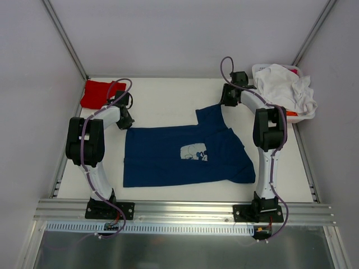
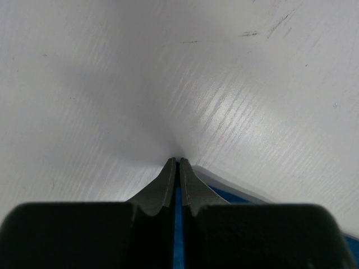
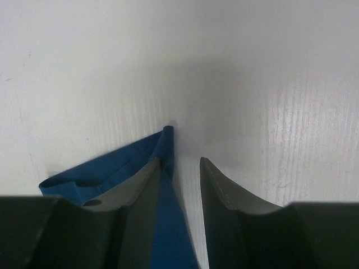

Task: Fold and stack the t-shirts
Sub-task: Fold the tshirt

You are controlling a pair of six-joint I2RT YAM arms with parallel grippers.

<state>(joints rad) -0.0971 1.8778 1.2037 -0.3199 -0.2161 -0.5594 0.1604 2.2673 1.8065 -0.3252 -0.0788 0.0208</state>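
Note:
The navy blue t-shirt point(image 1: 168, 159) lies spread on the white table, pale mouse print point(image 1: 194, 152) facing up, one sleeve folded up at the back right. My left gripper point(image 1: 127, 120) is at the shirt's back left corner. In the left wrist view it point(image 2: 178, 161) is shut on a thin fold of the blue cloth point(image 2: 238, 198). My right gripper point(image 1: 228, 98) is at the raised sleeve. In the right wrist view it point(image 3: 182, 159) is open, with blue cloth point(image 3: 112, 168) under its left finger and lying between the jaws.
A red t-shirt point(image 1: 96, 93) lies folded at the back left corner. A basket point(image 1: 291, 69) at the back right holds crumpled white shirts point(image 1: 285, 88), with a bit of orange point(image 1: 291, 114) showing below them. White walls and metal posts close in the table.

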